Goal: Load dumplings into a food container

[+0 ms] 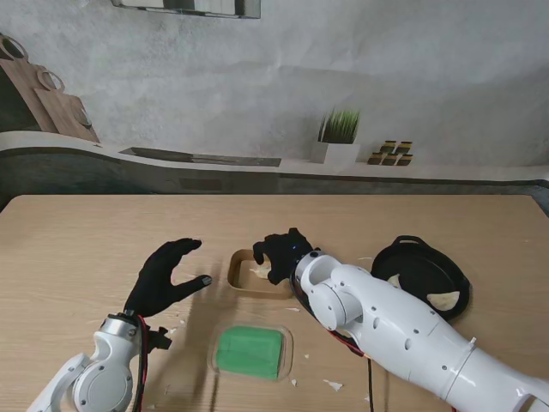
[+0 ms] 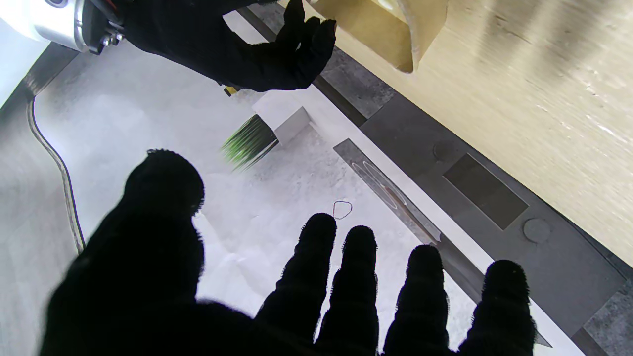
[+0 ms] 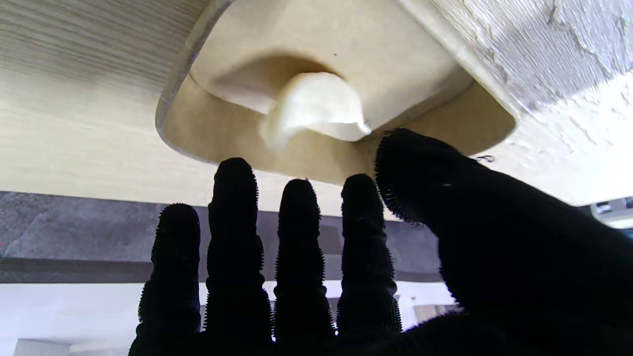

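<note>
A tan food container (image 1: 238,273) sits mid-table, partly covered by my right hand (image 1: 281,252), which hovers over it with fingers apart and nothing held. In the right wrist view a pale dumpling (image 3: 316,106) lies inside the container (image 3: 217,133), blurred, just off my fingertips (image 3: 232,173). A black pan (image 1: 420,266) to the right holds a dumpling (image 1: 443,299) at its near rim. My left hand (image 1: 165,276) is raised left of the container, fingers spread and empty. The left wrist view catches the container's corner (image 2: 390,29) and my right hand (image 2: 257,49).
A clear lid with a green inside (image 1: 250,350) lies nearer to me than the container. White scraps (image 1: 333,385) dot the table nearby. A potted plant (image 1: 338,136) and a counter stand beyond the table's far edge.
</note>
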`<action>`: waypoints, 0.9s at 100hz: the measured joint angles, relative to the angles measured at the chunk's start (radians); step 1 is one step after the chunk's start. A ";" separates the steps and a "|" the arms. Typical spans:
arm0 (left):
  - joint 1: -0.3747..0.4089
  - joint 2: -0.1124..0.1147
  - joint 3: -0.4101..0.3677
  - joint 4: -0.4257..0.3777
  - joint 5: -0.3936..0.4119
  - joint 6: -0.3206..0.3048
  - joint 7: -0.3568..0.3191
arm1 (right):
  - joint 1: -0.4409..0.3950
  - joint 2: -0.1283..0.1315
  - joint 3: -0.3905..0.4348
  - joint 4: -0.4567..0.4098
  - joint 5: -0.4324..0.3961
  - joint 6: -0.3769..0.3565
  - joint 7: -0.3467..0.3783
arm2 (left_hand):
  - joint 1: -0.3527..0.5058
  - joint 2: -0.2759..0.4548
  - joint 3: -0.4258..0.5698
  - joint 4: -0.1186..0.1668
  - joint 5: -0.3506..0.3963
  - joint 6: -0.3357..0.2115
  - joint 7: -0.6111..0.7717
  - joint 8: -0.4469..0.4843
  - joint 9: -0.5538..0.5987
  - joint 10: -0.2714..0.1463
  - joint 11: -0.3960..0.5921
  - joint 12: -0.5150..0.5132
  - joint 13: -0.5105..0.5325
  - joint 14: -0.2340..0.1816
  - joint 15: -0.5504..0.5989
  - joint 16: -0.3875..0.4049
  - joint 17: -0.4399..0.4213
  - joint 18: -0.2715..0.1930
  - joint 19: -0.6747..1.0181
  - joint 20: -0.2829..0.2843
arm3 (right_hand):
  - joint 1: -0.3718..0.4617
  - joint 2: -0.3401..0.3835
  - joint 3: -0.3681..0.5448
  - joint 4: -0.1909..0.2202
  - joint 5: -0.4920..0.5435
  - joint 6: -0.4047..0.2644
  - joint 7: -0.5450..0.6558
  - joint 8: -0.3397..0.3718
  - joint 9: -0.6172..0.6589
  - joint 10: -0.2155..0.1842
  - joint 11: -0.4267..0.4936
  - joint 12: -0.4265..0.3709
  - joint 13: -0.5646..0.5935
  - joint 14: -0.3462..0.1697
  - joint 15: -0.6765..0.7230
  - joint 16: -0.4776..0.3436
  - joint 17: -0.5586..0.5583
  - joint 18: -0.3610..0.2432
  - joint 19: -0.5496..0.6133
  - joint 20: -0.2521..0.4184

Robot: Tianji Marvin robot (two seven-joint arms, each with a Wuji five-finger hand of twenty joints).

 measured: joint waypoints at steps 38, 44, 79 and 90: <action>-0.001 0.000 -0.002 -0.003 -0.003 0.002 -0.004 | -0.359 0.066 0.529 -0.415 -0.257 -0.293 0.254 | 0.000 0.000 0.000 0.000 0.000 0.000 0.000 0.000 0.000 0.000 0.000 0.000 0.000 0.000 0.000 0.000 0.000 0.000 0.000 0.000 | -0.060 0.012 -0.109 0.000 -0.174 0.044 -0.065 -0.069 -0.168 -0.008 -0.097 -0.049 -0.159 -0.045 -0.210 -0.074 -0.065 -0.024 -0.176 0.007; -0.001 0.000 -0.001 -0.002 -0.002 0.001 -0.004 | -0.426 0.071 0.622 -0.456 -0.313 -0.353 0.249 | 0.000 0.000 0.000 0.000 0.000 0.000 0.000 0.000 0.000 0.000 0.000 0.000 0.000 0.000 0.000 0.000 0.000 0.000 0.000 0.000 | -0.060 0.012 -0.118 0.000 -0.175 0.054 -0.065 -0.070 -0.177 -0.008 -0.107 -0.049 -0.161 -0.045 -0.227 -0.081 -0.066 -0.026 -0.188 0.008; -0.006 0.000 -0.002 0.004 0.004 -0.010 -0.004 | -0.664 0.102 1.010 -0.487 -0.442 -0.606 0.179 | 0.000 0.000 0.000 0.000 0.000 0.000 0.000 0.000 0.000 0.000 0.000 0.000 0.000 0.000 0.000 0.000 0.000 0.000 0.000 0.000 | -0.071 0.012 -0.130 0.000 -0.171 0.029 -0.064 -0.081 -0.163 -0.014 -0.110 -0.054 -0.147 -0.060 -0.242 -0.092 -0.064 -0.027 -0.223 0.020; -0.009 0.001 0.001 0.008 0.005 -0.010 -0.004 | -0.687 0.111 1.080 -0.449 -0.489 -0.658 0.143 | 0.000 0.000 0.000 0.000 0.000 0.000 0.000 0.000 0.000 0.000 0.000 0.000 0.000 0.000 0.000 0.000 0.000 0.000 0.000 0.000 | -0.071 0.011 -0.130 0.000 -0.170 0.017 -0.064 -0.081 -0.152 -0.032 -0.110 -0.054 -0.147 -0.073 -0.252 -0.092 -0.060 -0.028 -0.234 0.020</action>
